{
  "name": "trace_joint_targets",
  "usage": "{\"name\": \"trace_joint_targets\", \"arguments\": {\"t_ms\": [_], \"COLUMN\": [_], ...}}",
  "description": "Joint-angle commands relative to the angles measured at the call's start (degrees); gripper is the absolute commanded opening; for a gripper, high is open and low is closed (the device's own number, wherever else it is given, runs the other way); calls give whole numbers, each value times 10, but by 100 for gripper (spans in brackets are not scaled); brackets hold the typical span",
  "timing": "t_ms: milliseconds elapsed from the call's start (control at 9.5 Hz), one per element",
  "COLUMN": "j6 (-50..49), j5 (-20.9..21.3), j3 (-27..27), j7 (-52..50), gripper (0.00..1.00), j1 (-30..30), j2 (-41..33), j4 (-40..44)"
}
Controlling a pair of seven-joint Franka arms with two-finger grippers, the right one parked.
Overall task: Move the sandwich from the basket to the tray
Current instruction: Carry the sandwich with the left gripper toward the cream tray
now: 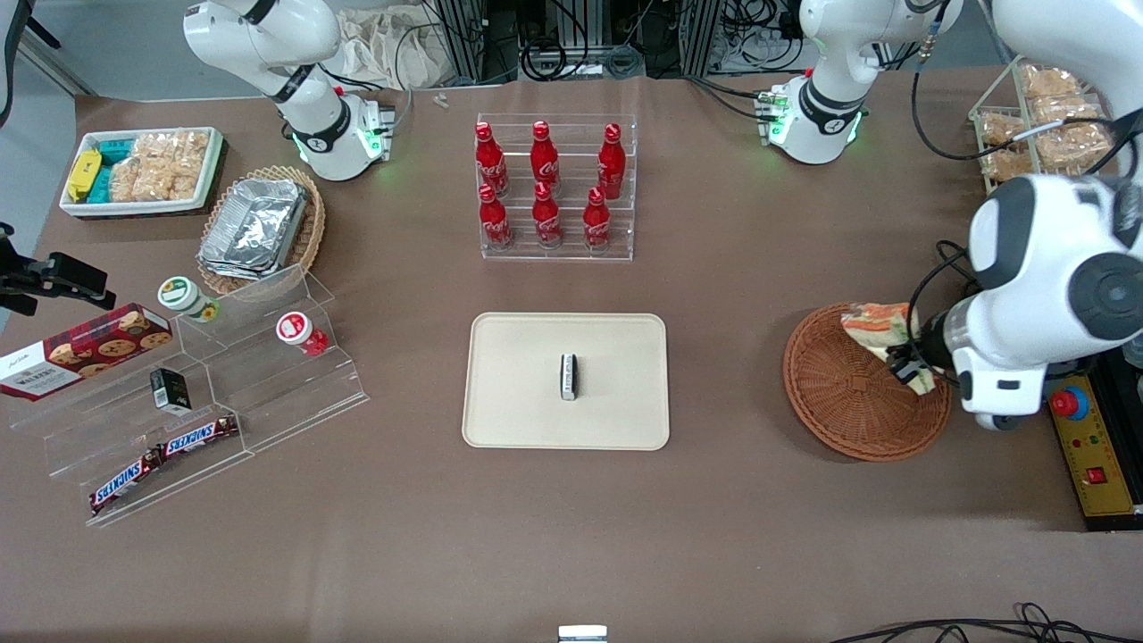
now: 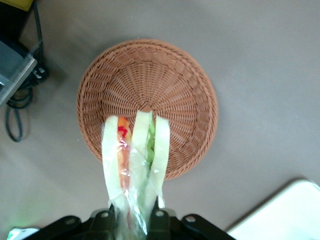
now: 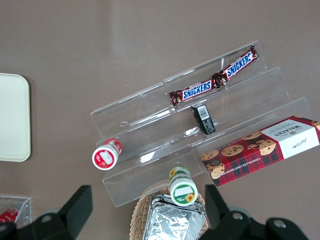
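The sandwich (image 1: 880, 328), a wedge of pale bread with orange and green layers in clear wrap, hangs in my left gripper (image 1: 904, 366) above the reddish-brown wicker basket (image 1: 848, 393). In the left wrist view the gripper (image 2: 134, 220) is shut on the sandwich (image 2: 135, 160), and its black fingers (image 2: 159, 220) clamp the narrow end. The sandwich's wide end points over the bare basket (image 2: 150, 80). The cream tray (image 1: 518, 384) lies mid-table, toward the parked arm from the basket. A corner of the tray shows in the left wrist view (image 2: 285, 215).
A small black and white packet (image 1: 568, 376) stands on the tray. A clear rack of red bottles (image 1: 554, 187) stands farther from the camera than the tray. A yellow control box (image 1: 1094, 464) lies beside the basket at the working arm's end.
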Motion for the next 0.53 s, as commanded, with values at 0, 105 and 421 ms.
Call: {"name": "trace_joint_targets", "arguments": {"t_ms": [0, 105, 421], "j6": [-46, -39, 36], "j5": [-15, -10, 16], "j3": [-21, -56, -99], "j7": [45, 46, 46], "gripper": [0, 0, 0], "j1": [0, -2, -83], "j2": [13, 19, 73], "j4": [74, 75, 73]}}
